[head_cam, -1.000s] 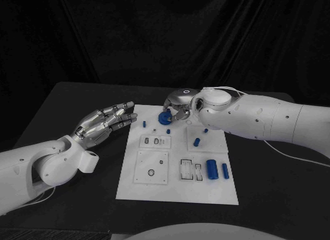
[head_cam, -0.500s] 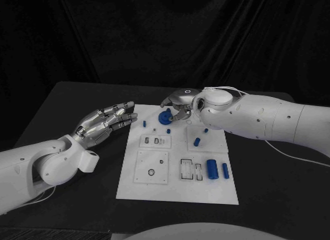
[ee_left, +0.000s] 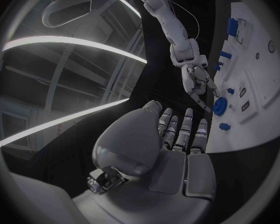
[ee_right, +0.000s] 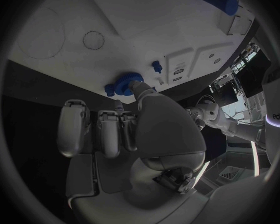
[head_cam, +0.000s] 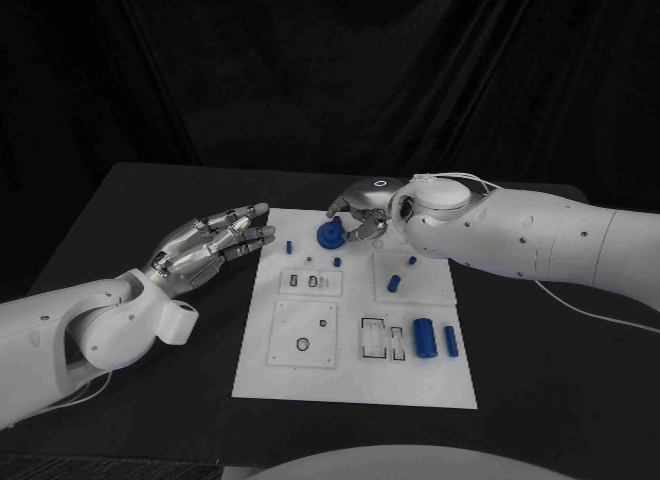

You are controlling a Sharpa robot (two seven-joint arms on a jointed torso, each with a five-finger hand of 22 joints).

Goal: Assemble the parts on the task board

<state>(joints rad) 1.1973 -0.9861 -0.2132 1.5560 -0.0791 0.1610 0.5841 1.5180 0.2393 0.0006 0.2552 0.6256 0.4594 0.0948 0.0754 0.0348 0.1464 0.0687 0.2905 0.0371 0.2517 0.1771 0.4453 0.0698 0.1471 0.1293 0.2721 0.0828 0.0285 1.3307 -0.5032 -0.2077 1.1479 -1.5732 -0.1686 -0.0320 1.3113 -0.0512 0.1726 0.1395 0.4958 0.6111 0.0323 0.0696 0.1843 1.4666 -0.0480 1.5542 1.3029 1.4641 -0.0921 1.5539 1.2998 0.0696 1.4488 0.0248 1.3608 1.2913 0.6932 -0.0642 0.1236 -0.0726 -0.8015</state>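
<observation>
The white task board (head_cam: 352,375) lies in the middle of the black table. A blue round part (head_cam: 330,235) sits near its far edge. My right hand (head_cam: 362,212) hovers over that part, fingers apart; in the right wrist view one fingertip (ee_right: 135,86) touches the blue round part (ee_right: 122,82), and nothing is gripped. My left hand (head_cam: 215,245) is open beside the board's left edge, fingers stretched out and holding nothing. Small blue pegs (head_cam: 394,284) stand on the board. Two blue cylinders (head_cam: 424,337) lie at its right side.
Empty slots (head_cam: 313,282) and a ring outline (head_cam: 303,345) mark the board's left half. My right arm (head_cam: 532,240) stretches across the table's far right. Dark tabletop (head_cam: 561,360) lies on both sides of the board.
My right hand has shifted slightly over the blue round part, which now shows a little more. The left hand has not moved.
</observation>
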